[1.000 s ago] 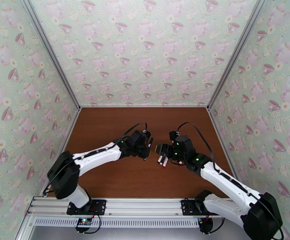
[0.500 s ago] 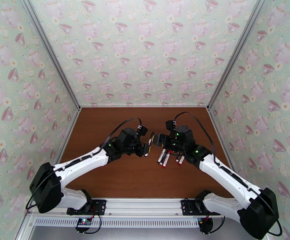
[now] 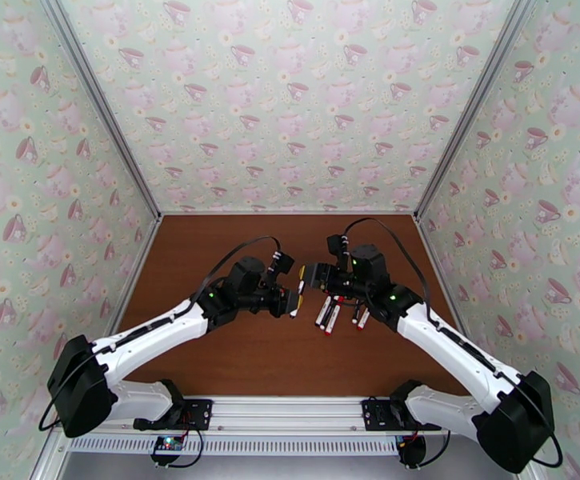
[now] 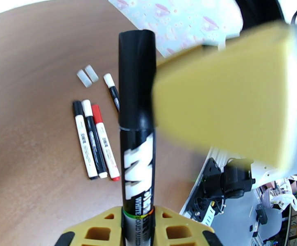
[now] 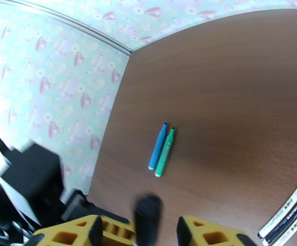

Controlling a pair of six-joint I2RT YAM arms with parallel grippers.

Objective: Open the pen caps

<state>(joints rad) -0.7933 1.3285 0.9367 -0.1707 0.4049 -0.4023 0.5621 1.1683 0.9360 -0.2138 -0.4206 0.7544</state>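
Note:
My left gripper (image 4: 138, 220) is shut on the lower barrel of a black whiteboard marker (image 4: 138, 160), which points away from the wrist. Its black pen cap (image 4: 137, 78) is on the far end. My right gripper (image 5: 140, 226) stands open around that cap (image 5: 147, 216), with a gap on each side. One of its yellow fingers (image 4: 226, 99) is blurred beside the cap. From above, the left gripper (image 3: 292, 298) and right gripper (image 3: 310, 276) meet over the table's middle. Three capped markers (image 4: 93, 144) lie side by side on the table, one with a red cap (image 4: 96, 113).
A short black pen (image 4: 113, 93) and two loose pale caps (image 4: 87, 75) lie beyond the three markers. A blue pen (image 5: 158, 146) and a green pen (image 5: 165, 152) lie together near the left wall. The brown table (image 3: 234, 354) is walled on three sides.
The left arm drew its gripper a little to the left. The right gripper moved left onto the cap end, its jaws narrowing, and uncovered the markers on the table.

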